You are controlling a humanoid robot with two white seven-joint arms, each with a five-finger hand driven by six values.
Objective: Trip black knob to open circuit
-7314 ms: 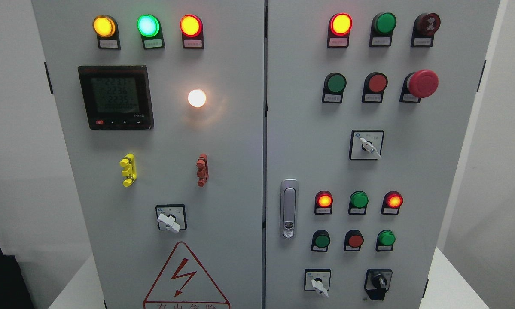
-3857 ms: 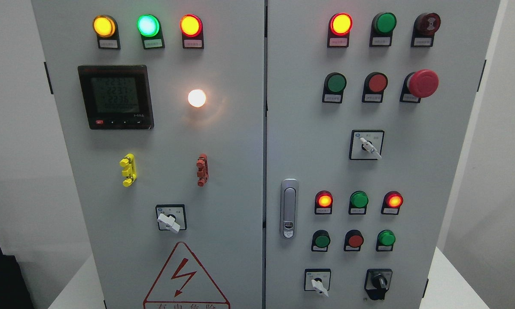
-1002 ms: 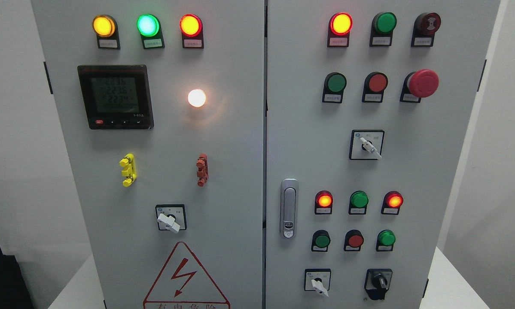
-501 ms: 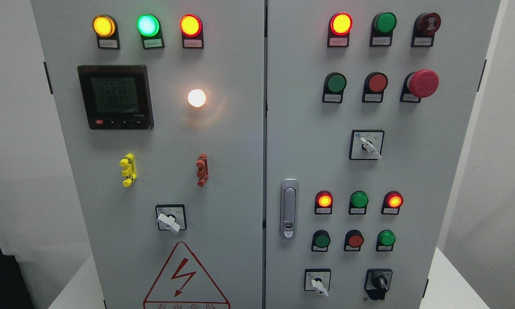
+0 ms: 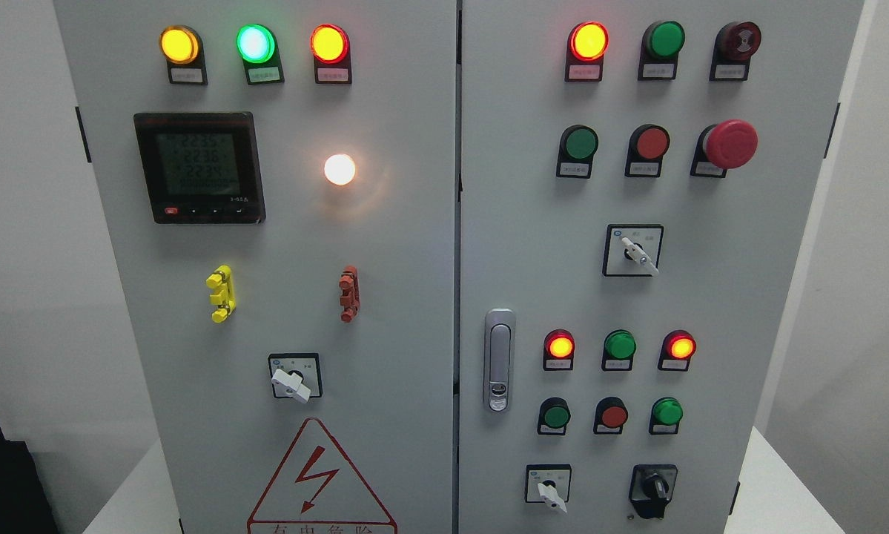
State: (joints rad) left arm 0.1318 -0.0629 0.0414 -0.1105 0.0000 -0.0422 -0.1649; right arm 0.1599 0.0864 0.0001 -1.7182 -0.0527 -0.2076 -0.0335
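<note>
Head view: a grey sheet-metal control cabinet (image 5: pixel 414 245) is seen face-on, split by a vertical seam into two doors. Neither hand is in the frame, so the state of the fingers cannot be told, and no place can be given relative to them. The black knob (image 5: pixel 653 488) is found at the lower right of the right-hand door, a glossy rotary selector on a dark bezel, with its ridge pointing upward and slightly right. Just to its left a white lever switch (image 5: pixel 551 494) is mounted on a square black-framed plate, its lever angled down to the right. Above these, a row of round buttons is set below a row of domed lamps, of which the two red lamps are lit. Higher up, a red mushroom-head button (image 5: pixel 729 144) stands out from the panel. A silver oval door latch (image 5: pixel 498 360) is fixed beside the seam. On the left-hand door a square black digital meter (image 5: pixel 199 167) with a pale display is fitted, and a red-outlined triangular warning sign (image 5: pixel 318 482) with a lightning bolt is stuck near the bottom edge.
</note>
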